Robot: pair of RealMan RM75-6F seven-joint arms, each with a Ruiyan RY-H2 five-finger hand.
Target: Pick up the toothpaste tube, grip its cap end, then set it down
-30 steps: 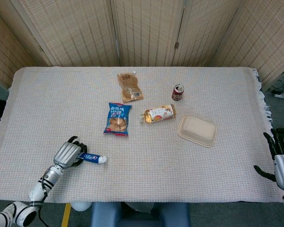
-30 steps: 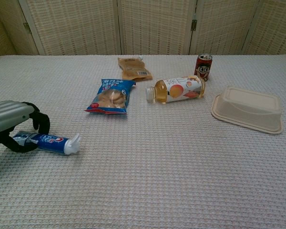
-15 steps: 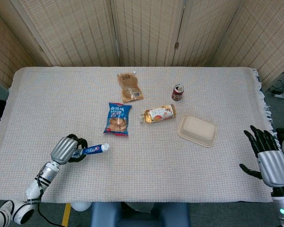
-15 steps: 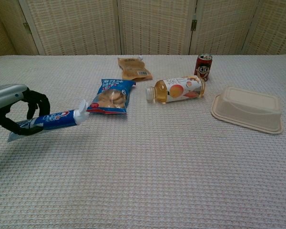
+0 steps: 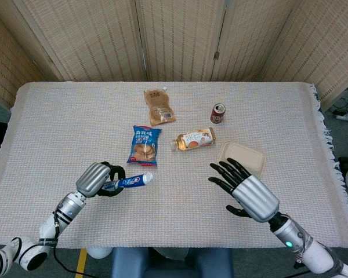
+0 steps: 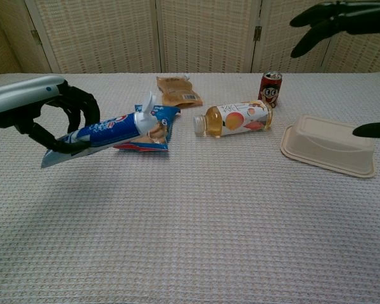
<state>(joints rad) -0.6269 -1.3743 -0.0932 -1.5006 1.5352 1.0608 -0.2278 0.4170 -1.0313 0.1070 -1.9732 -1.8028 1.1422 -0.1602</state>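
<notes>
My left hand [image 5: 97,179] [image 6: 47,114] grips the blue and white toothpaste tube [image 5: 130,181] [image 6: 107,130] by its flat tail end and holds it above the table. The white cap [image 5: 147,177] [image 6: 147,114] points right, toward the middle. My right hand [image 5: 246,192] [image 6: 332,19] is raised over the right half of the table with its fingers spread, holding nothing. It is well apart from the tube.
On the woven cloth lie a blue snack bag [image 5: 144,145], a brown snack pouch [image 5: 159,107], a juice bottle on its side [image 5: 194,139], an upright red can [image 5: 218,113] and a beige lidded box [image 5: 242,160], partly under my right hand.
The left hand has lifted the tube off the table and carried it right and up. The right hand has swung in from the right edge over the table.
</notes>
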